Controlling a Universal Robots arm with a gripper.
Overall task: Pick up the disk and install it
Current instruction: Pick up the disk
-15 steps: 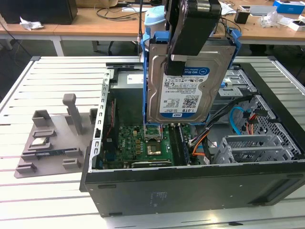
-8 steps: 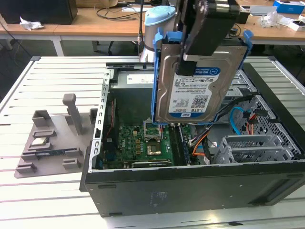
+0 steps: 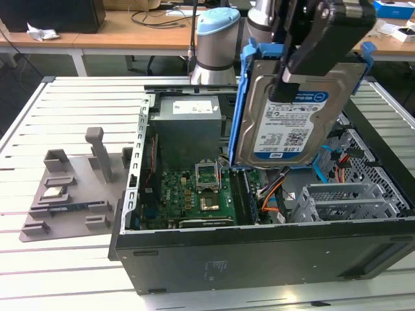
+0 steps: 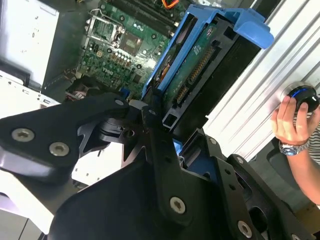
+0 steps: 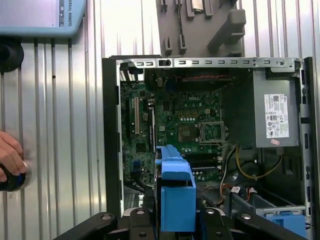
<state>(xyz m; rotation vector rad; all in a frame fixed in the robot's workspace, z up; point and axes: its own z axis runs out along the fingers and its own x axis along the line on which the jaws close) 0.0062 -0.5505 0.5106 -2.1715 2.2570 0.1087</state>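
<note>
Gripper (image 3: 293, 68) found clenched on the disk (image 3: 292, 123), its black fingers (image 3: 299, 57) bearing on the upper edge of the drive in the exterior view. The disk hangs on edge, slightly tilted, with the white-and-blue label facing the exterior camera and blue rails along both long sides. In the second wrist view the gripper (image 4: 170, 125) holds the disk (image 4: 195, 65) by one end, and the connector edge and green circuit board underside are visible. In the first wrist view the gripper (image 5: 175, 227) presents the disk (image 5: 175, 195) edge-on as a blue rail. The disk is lifted above the open computer case (image 3: 259, 249) and is not seated in any bay; its lower edge appears over the motherboard (image 3: 194, 194), between the grey power-supply box (image 3: 188, 126) and the metal drive cage (image 3: 343, 201). How far it clears the board cannot be told. The case lies on its side on a slatted white table (image 3: 65, 116). On the exterior view's left of the case, a grey fixture plate (image 3: 71, 188) with upright posts rests on the table. In the second wrist view, a person's hand (image 4: 287, 122) wearing a wristwatch rests on a round dark device (image 4: 302, 95) on the table beside the case.
</note>
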